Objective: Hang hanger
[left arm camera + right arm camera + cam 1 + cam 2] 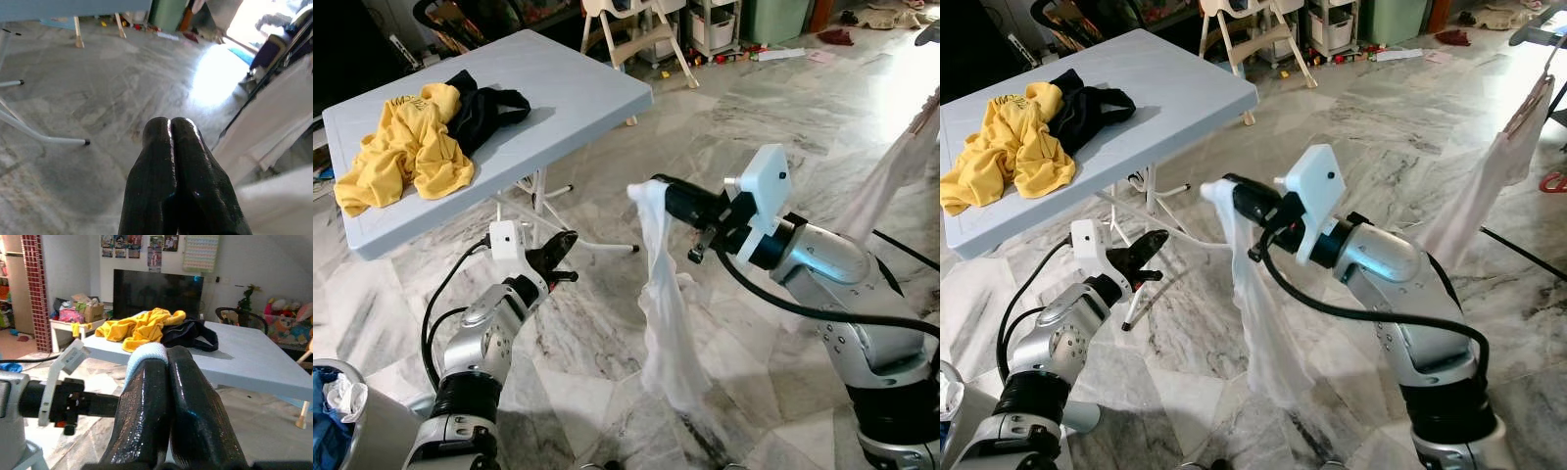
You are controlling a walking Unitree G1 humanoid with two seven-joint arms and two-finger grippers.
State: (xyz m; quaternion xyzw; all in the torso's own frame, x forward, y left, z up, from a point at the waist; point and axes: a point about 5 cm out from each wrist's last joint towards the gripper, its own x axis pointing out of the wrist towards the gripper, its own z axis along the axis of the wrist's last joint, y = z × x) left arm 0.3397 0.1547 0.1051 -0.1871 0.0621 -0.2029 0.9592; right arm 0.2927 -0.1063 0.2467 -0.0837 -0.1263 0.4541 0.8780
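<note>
Over the marble floor (607,323), standing beside a white table (578,93) and carrying laundry toward a rack. On the table, lying heaped for later: a yellow shirt (406,147) and a black garment (484,108). At far right, draping from a rail, another pale cloth (1489,186), likely marking the hanging spot. Dangling from the right gripper (651,191), pinched shut at its top edge and held high to keep it off the ground: a white garment (666,313). Hanger itself not discernible, perhaps hidden inside the cloth. Waiting low at left, fingers pressed together and empty: left gripper (563,250).
</note>
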